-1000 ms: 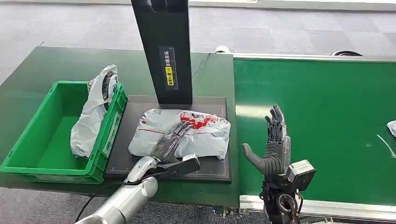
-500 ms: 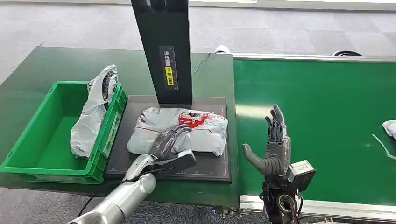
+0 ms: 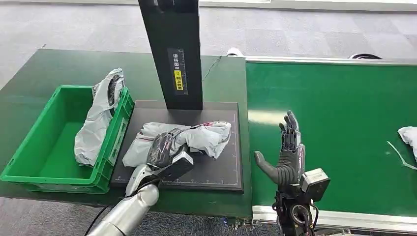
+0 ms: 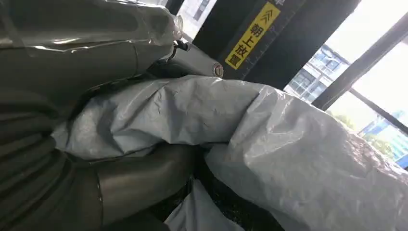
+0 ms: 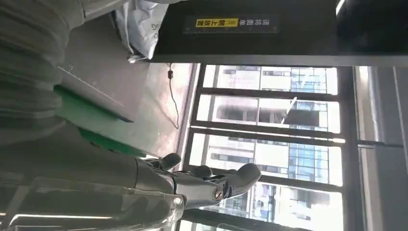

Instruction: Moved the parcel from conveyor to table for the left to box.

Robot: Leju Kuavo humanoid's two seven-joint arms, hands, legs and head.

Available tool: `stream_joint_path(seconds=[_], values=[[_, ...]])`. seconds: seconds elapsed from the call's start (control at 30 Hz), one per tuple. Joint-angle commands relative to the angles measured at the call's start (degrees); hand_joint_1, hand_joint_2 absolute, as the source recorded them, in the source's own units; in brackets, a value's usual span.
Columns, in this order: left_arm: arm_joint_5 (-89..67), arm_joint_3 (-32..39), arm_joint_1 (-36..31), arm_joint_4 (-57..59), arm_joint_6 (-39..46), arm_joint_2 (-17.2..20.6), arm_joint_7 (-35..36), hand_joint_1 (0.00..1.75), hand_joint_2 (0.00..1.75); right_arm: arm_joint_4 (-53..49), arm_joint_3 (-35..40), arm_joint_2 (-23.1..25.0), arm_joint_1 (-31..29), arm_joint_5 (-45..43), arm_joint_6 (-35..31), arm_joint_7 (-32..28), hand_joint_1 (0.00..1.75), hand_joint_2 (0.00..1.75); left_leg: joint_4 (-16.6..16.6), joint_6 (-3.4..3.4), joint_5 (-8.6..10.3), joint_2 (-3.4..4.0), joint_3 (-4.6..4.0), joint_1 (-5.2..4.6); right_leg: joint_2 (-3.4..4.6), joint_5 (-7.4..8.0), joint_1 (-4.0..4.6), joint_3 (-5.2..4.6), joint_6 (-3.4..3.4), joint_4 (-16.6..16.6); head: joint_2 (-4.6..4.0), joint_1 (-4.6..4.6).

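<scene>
Parcel point(image 3: 196, 136) gripped by left hand point(image 3: 162, 147); right hand point(image 3: 287, 155) spread, empty.

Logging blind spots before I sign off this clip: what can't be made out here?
- Head view: the left hand covers part of the crumpled white plastic parcel.
- Left wrist view: that parcel's shape is lost in close-up.
- Head view: the white item on the green conveyor is cut off at the picture edge.

Crinkled glossy plastic parcel point(image 3: 196, 137), matt black mat point(image 3: 216, 169), smooth green plastic crate point(image 3: 29, 147), silver metal arm point(image 3: 125, 216).
</scene>
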Motion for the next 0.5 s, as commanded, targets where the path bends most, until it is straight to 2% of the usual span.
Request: stream_joint_path(seconds=[0.03, 0.2, 0.33, 0.5], values=[[7.76, 2.68, 6.04, -18.2, 1.38, 3.33, -3.93, 1.75, 1.75, 2.52, -2.38, 0.44, -0.55, 0.31, 0.06, 0.0, 0.0, 1.75, -0.02, 0.01, -0.02, 0.14, 0.01, 0.0, 0.09, 0.02, 0.01, -0.02, -0.02, -0.03, 0.0, 0.0], [20.75, 8.03, 9.8, -33.52, -3.16, 7.89, -6.57, 1.75, 1.75, 1.71, -3.27, 0.18, 0.46, 0.05, 0.07, 0.0, 0.0, 1.75, -0.01, -0.01, -0.04, 0.25, -0.01, 0.02, 0.17, 0.02, 0.03, -0.09, -0.06, 0.0, 0.02, 0.02], [24.38, 14.01, 16.54, -43.88, -5.64, 8.57, -8.47, 1.75, 1.75, 0.97, -4.08, 0.33, 1.25, 0.09, 0.1, 0.0, 0.0, 1.75, -0.06, -0.01, -0.05, 0.36, 0.03, 0.02, 0.27, 0.04, 0.05, -0.08, -0.06, -0.04, 0.0, 0.0], [27.49, 18.49, 19.71, -51.56, -7.51, 8.83, -9.85, 1.75, 1.75, 1.77, -4.62, -0.09, 0.84, -0.13, 0.12, 0.0, 0.0, 1.75, -0.03, 0.02, -0.06, 0.32, 0.0, 0.02, 0.19, -0.01, 0.05, -0.09, -0.04, -0.02, 0.02, 0.02]])
